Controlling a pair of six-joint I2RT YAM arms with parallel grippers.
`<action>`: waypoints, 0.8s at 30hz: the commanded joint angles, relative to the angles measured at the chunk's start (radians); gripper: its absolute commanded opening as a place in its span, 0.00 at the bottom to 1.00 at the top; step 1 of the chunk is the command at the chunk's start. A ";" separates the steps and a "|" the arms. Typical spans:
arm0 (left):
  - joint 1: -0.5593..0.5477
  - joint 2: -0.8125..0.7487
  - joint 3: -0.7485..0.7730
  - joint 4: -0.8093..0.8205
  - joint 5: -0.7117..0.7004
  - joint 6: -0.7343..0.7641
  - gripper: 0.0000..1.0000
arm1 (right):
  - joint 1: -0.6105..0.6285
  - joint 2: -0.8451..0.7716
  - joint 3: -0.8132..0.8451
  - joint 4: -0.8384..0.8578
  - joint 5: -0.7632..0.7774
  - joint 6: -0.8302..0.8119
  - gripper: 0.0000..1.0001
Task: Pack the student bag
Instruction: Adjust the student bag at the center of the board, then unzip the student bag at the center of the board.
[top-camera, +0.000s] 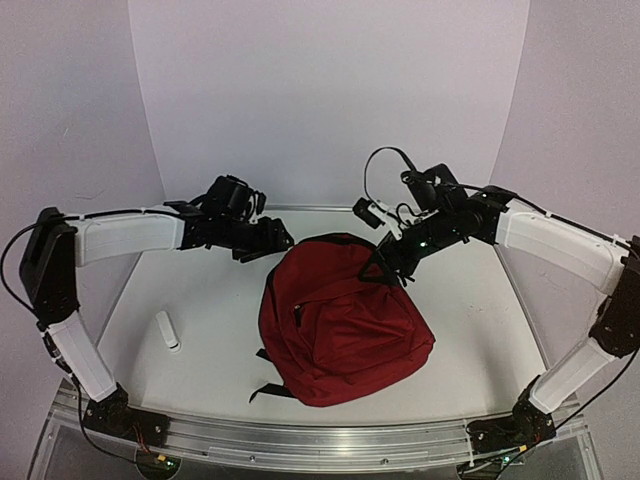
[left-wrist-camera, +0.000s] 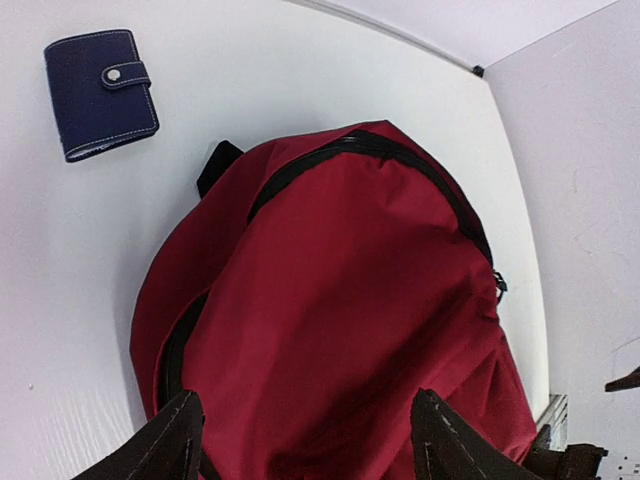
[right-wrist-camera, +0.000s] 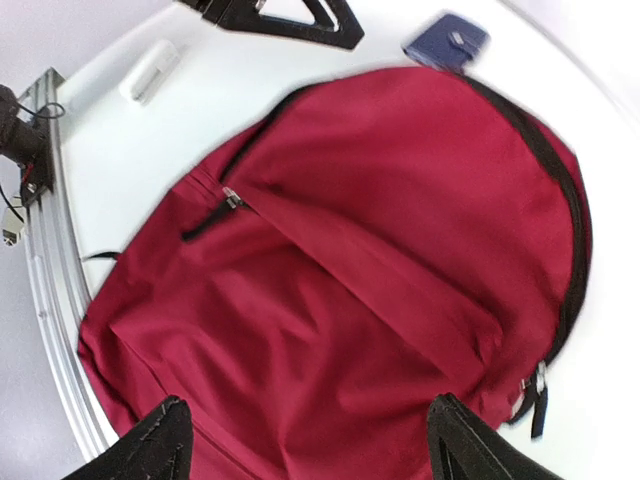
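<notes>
Backpack lies flat mid-bench, seemingly zipped; left end effector and right end effector hover over it, both spread wide and empty; risk: pinching slack fabric, not the zip pull, would drag the bag unopened.

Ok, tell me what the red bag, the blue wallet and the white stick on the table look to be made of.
The student bag: matt woven fabric, probably nylon or polyester; it creases and sags softly. The wallet: leather or imitation, dull sheen, pale edge stitching, metal-looking snap. The white stick: likely smooth plastic, too small to be sure.
</notes>
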 joint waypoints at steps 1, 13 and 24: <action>-0.003 -0.094 -0.226 0.102 0.019 -0.109 0.73 | 0.099 0.119 0.113 0.024 0.065 0.040 0.77; -0.061 -0.119 -0.459 0.277 -0.011 -0.255 0.72 | 0.353 0.440 0.309 0.022 0.318 0.111 0.61; -0.063 -0.100 -0.424 0.270 -0.027 -0.242 0.71 | 0.364 0.543 0.329 0.021 0.433 0.147 0.54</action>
